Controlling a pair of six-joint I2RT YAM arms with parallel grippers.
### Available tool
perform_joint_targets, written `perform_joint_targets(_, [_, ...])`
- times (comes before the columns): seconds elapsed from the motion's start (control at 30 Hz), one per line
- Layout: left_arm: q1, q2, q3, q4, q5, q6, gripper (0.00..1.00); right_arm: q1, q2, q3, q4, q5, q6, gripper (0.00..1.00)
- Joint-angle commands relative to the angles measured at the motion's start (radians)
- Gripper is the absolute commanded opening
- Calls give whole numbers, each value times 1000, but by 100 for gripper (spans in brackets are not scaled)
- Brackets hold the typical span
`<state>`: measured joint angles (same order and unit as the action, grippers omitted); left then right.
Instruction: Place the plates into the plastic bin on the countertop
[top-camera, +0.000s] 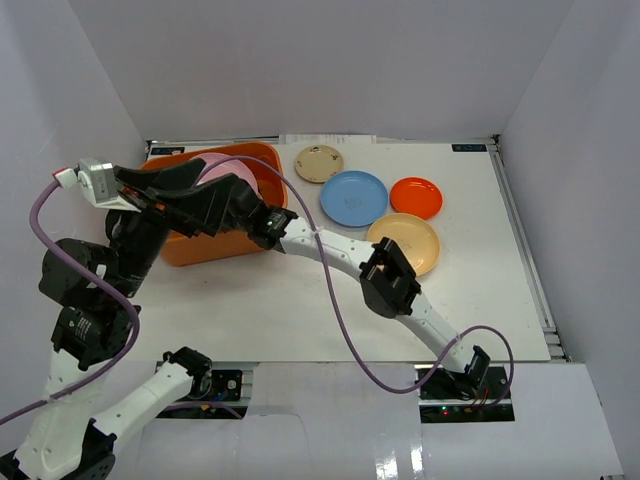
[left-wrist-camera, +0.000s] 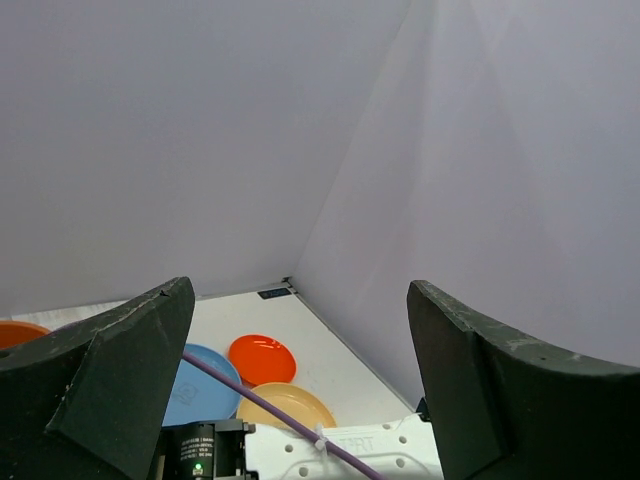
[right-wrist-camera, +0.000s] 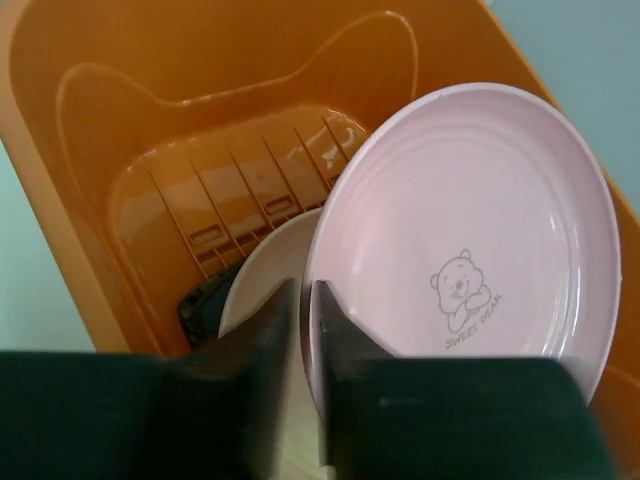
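Observation:
The orange plastic bin (top-camera: 205, 250) stands at the back left of the white countertop (top-camera: 300, 310). My right gripper (right-wrist-camera: 305, 300) is shut on the rim of the pink plate (right-wrist-camera: 470, 240) and holds it tilted inside the bin (right-wrist-camera: 90, 150), over a cream plate (right-wrist-camera: 265, 275) and a dark plate (right-wrist-camera: 200, 310). In the top view that gripper (top-camera: 262, 223) reaches into the bin over its right wall, with the pink plate (top-camera: 235, 172) behind it. My left gripper (top-camera: 228, 203) is open and empty, raised above the bin. Small tan (top-camera: 319, 163), light blue (top-camera: 353, 197), orange-red (top-camera: 416, 197) and peach-yellow (top-camera: 404, 242) plates lie on the countertop.
White walls enclose the countertop on three sides. My right arm (top-camera: 390, 280) stretches diagonally across the middle, trailing a purple cable (top-camera: 335, 300). The left wrist view shows its white link (left-wrist-camera: 350, 450) below the open fingers (left-wrist-camera: 500, 390), and the light blue (left-wrist-camera: 200, 385), orange-red (left-wrist-camera: 262, 358) and peach-yellow (left-wrist-camera: 295, 405) plates.

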<state>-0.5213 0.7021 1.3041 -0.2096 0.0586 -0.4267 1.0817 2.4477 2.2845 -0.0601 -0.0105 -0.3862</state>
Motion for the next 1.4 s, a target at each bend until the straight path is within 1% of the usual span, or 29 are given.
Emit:
perform_joint_targets(0.0, [-5, 17, -2, -8, -29, 12, 98, 15, -32, -37, 153, 35, -11, 19])
perform_joint_targets(0.03, [-5, 22, 3, -13, -31, 11, 98, 23, -47, -69, 178, 62, -11, 42])
perform_joint_targets(0.07, [-5, 26, 6, -19, -40, 9, 98, 26, -93, -133, 221, 81, -5, 55])
perform_joint_targets(0.1, [-5, 30, 7, -22, -43, 9, 98, 26, -119, -164, 238, 84, 6, 72])
perform_joint_targets(0.13, [-6, 33, 15, -30, -43, 6, 98, 26, -150, -192, 258, 84, 23, 75])
perform_joint_targets(0.3, [-5, 65, 30, -71, -97, -21, 98, 24, -413, -399, 351, 89, 112, 74])
perform_joint_targets(0.37, [-5, 102, 26, -82, -89, -55, 98, 24, -561, -580, 404, 156, 165, 71])
perform_joint_targets(0.4, [-5, 117, 24, -96, -82, -66, 98, 23, -613, -656, 420, 185, 181, 67])
perform_joint_targets(0.43, [-5, 152, 21, -99, -60, -78, 98, 11, -724, -821, 452, 223, 223, 64])
perform_joint_targets(0.47, [-5, 171, 9, -100, -15, -105, 98, -2, -783, -908, 460, 294, 259, 60])
perform_joint_targets(0.5, [-5, 189, 0, -100, 7, -121, 97, -43, -840, -994, 462, 325, 303, 50])
perform_joint_targets(0.53, [-6, 232, -8, -97, 47, -135, 95, -77, -957, -1169, 462, 361, 428, 43])
perform_joint_targets(0.57, [-8, 255, -15, -96, 59, -148, 92, -113, -1020, -1259, 453, 413, 504, 33])
perform_joint_targets(0.6, [-11, 279, -32, -90, 73, -173, 87, -226, -1079, -1343, 433, 412, 586, 18])
perform_joint_targets(0.63, [-16, 333, -40, -83, 84, -182, 84, -299, -1199, -1501, 409, 393, 672, 15])
perform_joint_targets(0.67, [-34, 362, -48, -80, 78, -188, 83, -369, -1258, -1573, 370, 344, 813, 14])
perform_joint_targets(0.7, [-54, 391, -55, -79, 57, -193, 82, -441, -1307, -1638, 358, 328, 852, 14])
perform_joint_targets(0.73, [-80, 422, -58, -80, 19, -192, 82, -568, -1392, -1692, 342, 316, 874, 17])
perform_joint_targets(0.77, [-136, 482, -60, -80, -87, -187, 82, -622, -1421, -1753, 289, 294, 894, 24])
perform_joint_targets(0.8, [-161, 516, -55, -80, -129, -175, 82, -723, -1438, -1770, 266, 285, 897, 42])
perform_joint_targets(0.87, [-207, 638, -40, -82, -202, -165, 82, -807, -1457, -1803, 237, 250, 888, 57])
perform_joint_targets(0.9, [-216, 680, -17, -83, -218, -158, 82, -886, -1449, -1812, 233, 225, 882, 62])
perform_joint_targets(0.97, [-242, 805, 10, -93, -277, -147, 82, -962, -1400, -1826, 233, 131, 885, 63])
perform_joint_targets(1.03, [-262, 884, 62, -93, -345, -109, 82, -1022, -1351, -1838, 235, 135, 877, 63])
perform_joint_targets(1.07, [-281, 965, 87, -103, -386, -92, 82, -1052, -1333, -1846, 236, 130, 876, 63])
perform_joint_targets(1.17, [-289, 1086, 185, -111, -410, -29, 82, -1063, -1247, -1841, 276, 80, 873, 63])
perform_joint_targets(1.23, [-289, 1208, 269, -129, -417, -6, 82, -1063, -1189, -1829, 301, 57, 883, 58])
perform_joint_targets(1.3, [-289, 1276, 317, -168, -424, -17, 82, -1063, -1159, -1826, 318, 40, 889, 51])
perform_joint_targets(1.37, [-287, 1336, 343, -169, -428, -61, 82, -1063, -1132, -1829, 333, 37, 905, 47])
